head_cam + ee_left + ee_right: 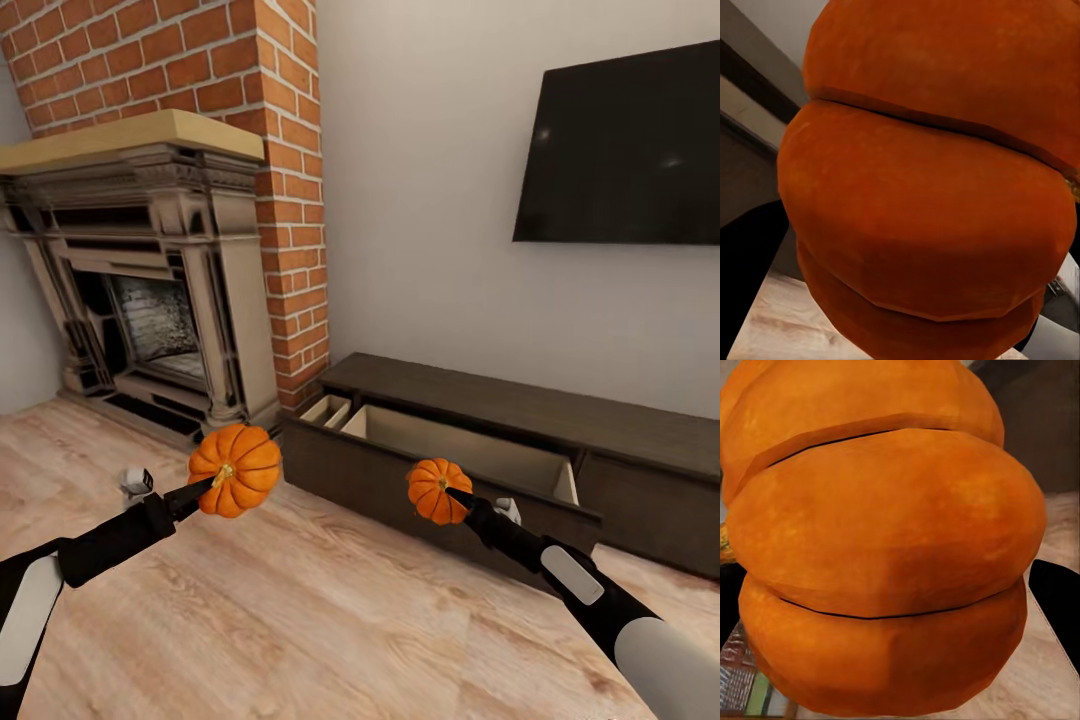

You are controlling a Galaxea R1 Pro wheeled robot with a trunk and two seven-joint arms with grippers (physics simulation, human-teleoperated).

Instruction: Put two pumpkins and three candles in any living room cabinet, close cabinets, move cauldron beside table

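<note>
The left hand (205, 487) is seen closed around the bigger pumpkin (236, 469), which is carried in the air above the plank floor (300, 620), stem turned toward the camera. In the left wrist view that pumpkin (930, 195) is pressed close against the lens, so the fingers themselves are made out only at the edges there. On the other side, the right hand (462, 500) is clamped on the smaller pumpkin (437, 490) — its ribs (885, 547) crowd the right wrist view too, and a dark finger (1057, 600) is glimpsed at the edge.

Outward from the hands, the cabinet (520, 410) is found against the pale wall, under the black TV (625, 145) and just beside the brick fireplace (160, 290). One drawer is pulled out and a pale wood compartment (460, 450) is exposed, with a second narrow compartment (328, 410) beside it at the fireplace end.

Here is the relation that matters — the open compartment lies ahead of and slightly below the right hand, its long axis running along the wall, left to right. The smaller pumpkin is held just in front of the drawer's front panel, so the right arm is judged clearly the nearer; the left arm is farther off, toward the fireplace side. A short forward reach over the panel's edge would seem to be called for first, with the bigger pumpkin brought across afterward. No candles or cauldron are made out.
</note>
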